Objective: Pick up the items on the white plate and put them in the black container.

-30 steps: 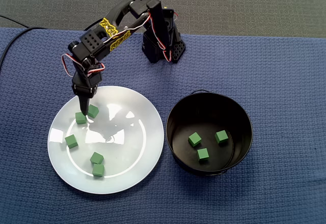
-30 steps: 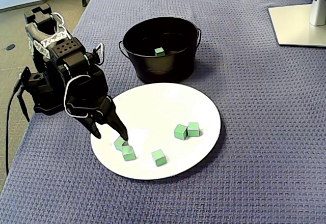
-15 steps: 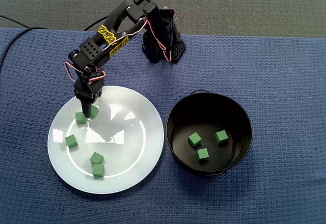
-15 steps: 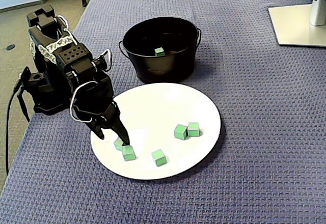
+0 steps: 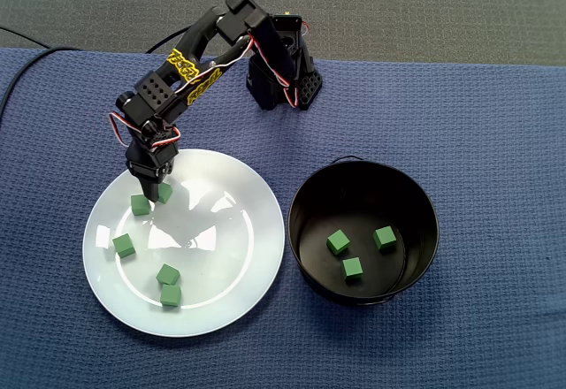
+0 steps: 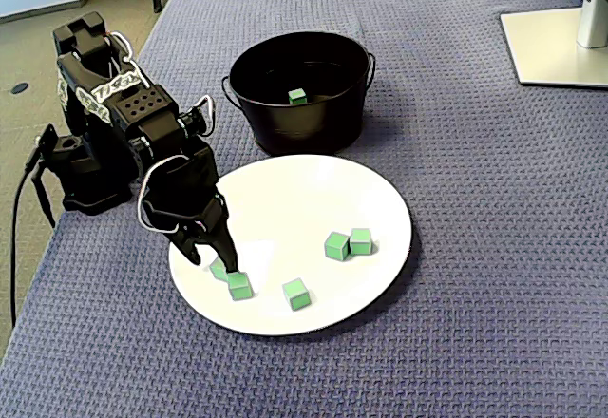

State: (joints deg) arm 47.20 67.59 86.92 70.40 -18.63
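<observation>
Five green cubes point(image 5: 124, 246) are seen on the white plate point(image 5: 230, 247), and three more lie in the black container point(image 5: 363, 181) just to its right. The tool point(image 5: 147, 191) is poised over two of them at the plate's far left. Its fingers are narrowly parted and nothing is held. The cubes are judged light, stiff and smooth, best pinched across opposite flat faces. Sliding on the glossy plate is likely. The worktop point(image 5: 495, 141) is covered in blue weave, and ample room is left around.
</observation>
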